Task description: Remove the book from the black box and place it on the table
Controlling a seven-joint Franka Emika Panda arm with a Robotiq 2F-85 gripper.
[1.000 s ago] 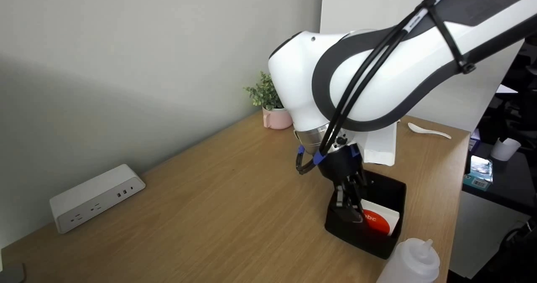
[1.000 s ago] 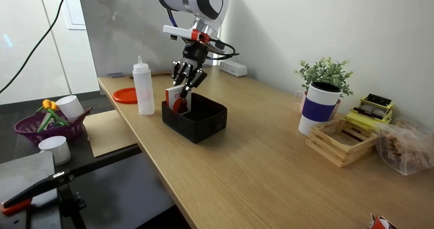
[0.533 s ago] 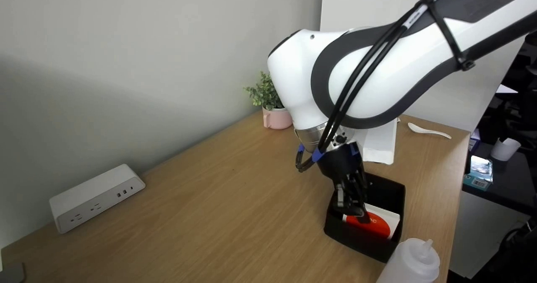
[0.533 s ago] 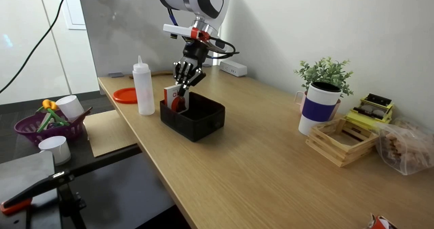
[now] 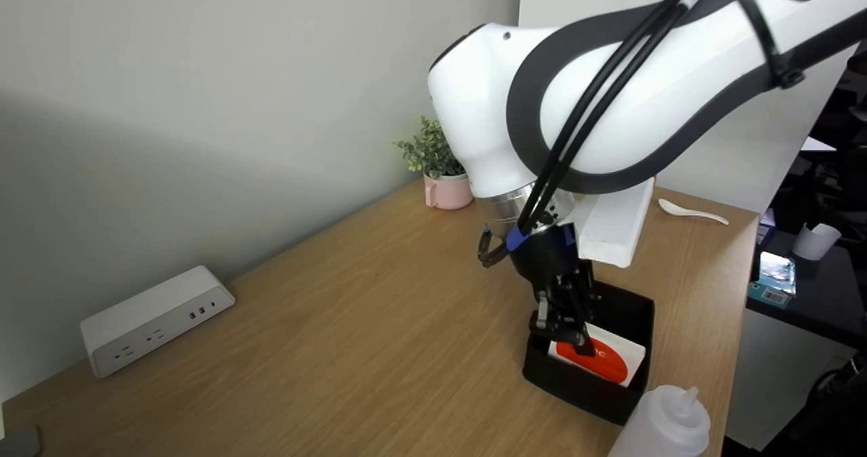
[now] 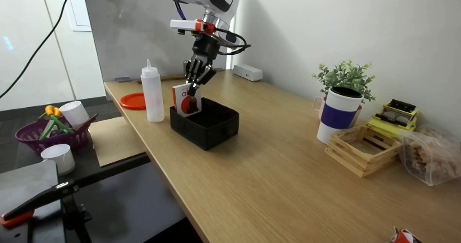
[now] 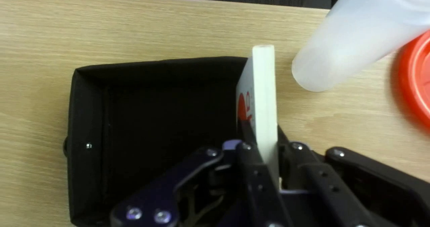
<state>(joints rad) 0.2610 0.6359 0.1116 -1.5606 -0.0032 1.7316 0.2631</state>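
The book (image 6: 183,105) is white with a red-orange patch and stands on edge at one end of the black box (image 6: 207,136). It also shows in an exterior view (image 5: 613,364). In the wrist view I see the book's white edge (image 7: 264,85) between the fingers, its top rising above the rim of the box (image 7: 85,116). My gripper (image 7: 263,129) is shut on the book, one finger on each face. In an exterior view the gripper (image 6: 192,90) is above the box's bottle-side end. The book's lower part is hidden inside the box. The table (image 6: 273,178) is light wood.
A translucent bottle (image 6: 153,97) stands close beside the box, with a red plate (image 6: 133,101) behind it. A white power strip (image 5: 159,321) lies by the wall. A tumbler (image 6: 340,115), a wooden crate (image 6: 360,156) and a plant (image 6: 345,79) stand along the wall side.
My gripper closed on the book, and the box shifted slightly. Since then the gripper and arm have risen a little, and the book stands higher and tilts slightly in the box.
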